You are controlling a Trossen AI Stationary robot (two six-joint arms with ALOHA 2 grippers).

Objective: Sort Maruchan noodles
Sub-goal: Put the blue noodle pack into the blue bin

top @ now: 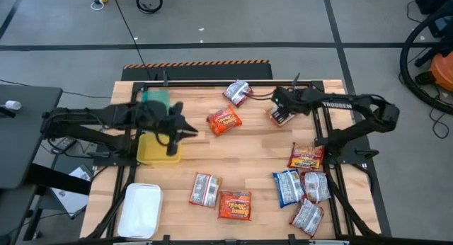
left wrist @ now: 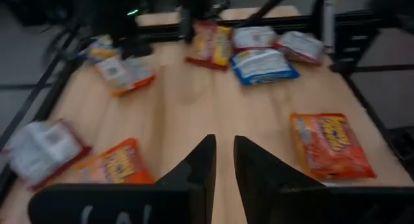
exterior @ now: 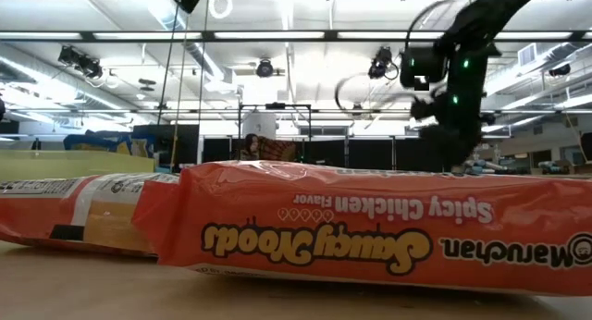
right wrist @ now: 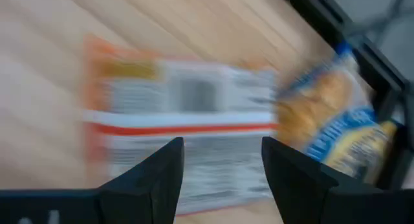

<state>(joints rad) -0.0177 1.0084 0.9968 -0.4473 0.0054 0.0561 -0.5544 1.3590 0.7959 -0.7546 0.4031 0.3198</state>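
Ramen packets lie flat across the table. My right gripper [top: 283, 110] is open near the far right, low over an orange-edged packet [top: 278, 117] whose printed white back [right wrist: 194, 133] faces up. Its fingers are above that packet; I cannot tell whether they touch it. A blue-and-yellow packet [right wrist: 343, 114] lies beside it. My left gripper [top: 178, 132] hovers at the right edge of the yellow bin [top: 157, 149], its fingers [left wrist: 223, 156] shut to a narrow slit and holding nothing.
A silver-white packet [top: 238, 91] and an orange one [top: 224, 120] lie far centre. Several more sit at the right [top: 306, 157] and near centre [top: 234, 204]. A teal bin [top: 154, 98] and a white bin [top: 141, 209] stand on the left. An orange packet [exterior: 370, 237] fills the low view.
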